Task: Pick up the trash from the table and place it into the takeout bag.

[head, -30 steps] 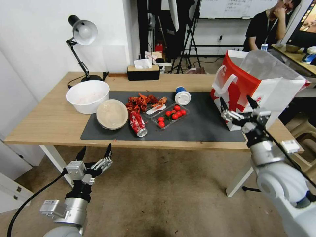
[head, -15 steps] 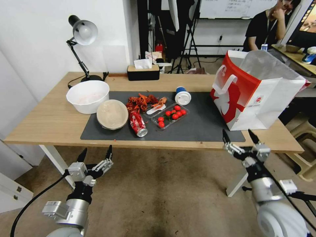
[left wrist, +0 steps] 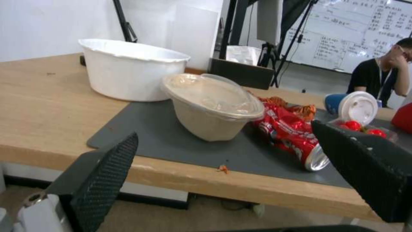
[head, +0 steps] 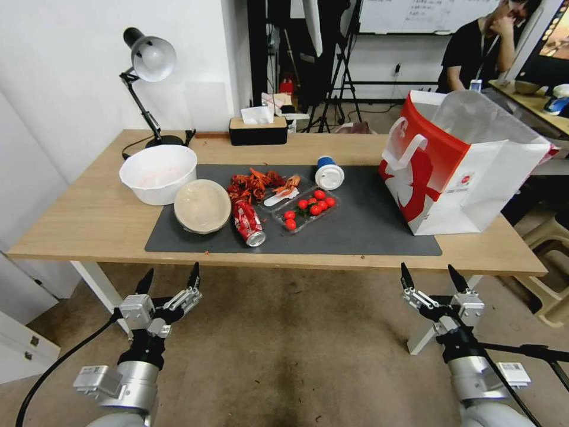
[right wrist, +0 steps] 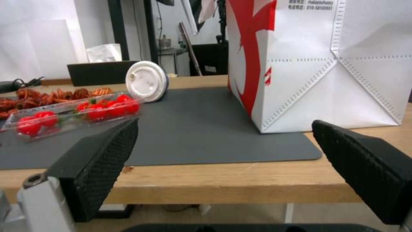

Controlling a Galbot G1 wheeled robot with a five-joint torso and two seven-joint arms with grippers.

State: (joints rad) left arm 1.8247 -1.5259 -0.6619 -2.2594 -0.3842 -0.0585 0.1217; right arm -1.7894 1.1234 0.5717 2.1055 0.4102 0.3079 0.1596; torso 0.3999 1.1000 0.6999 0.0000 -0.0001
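Above right end effector (head: pixel 431 277): takeout bag (head: pixel 462 166).

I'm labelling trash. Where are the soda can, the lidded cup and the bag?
soda can (head: pixel 248 222), head view, red side.
lidded cup (head: pixel 329 175), head view, white lid.
bag (head: pixel 432 160), head view, red side panel.

silver arms, black cables, black textured fingers (left wrist: pixel 103 180) on each claw

Lamp (head: pixel 149 58) and tissue box (head: pixel 258 130) at the far edge; white bowl (head: pixel 158 173) beside; tomato tray (head: pixel 306 209) mid-mat.
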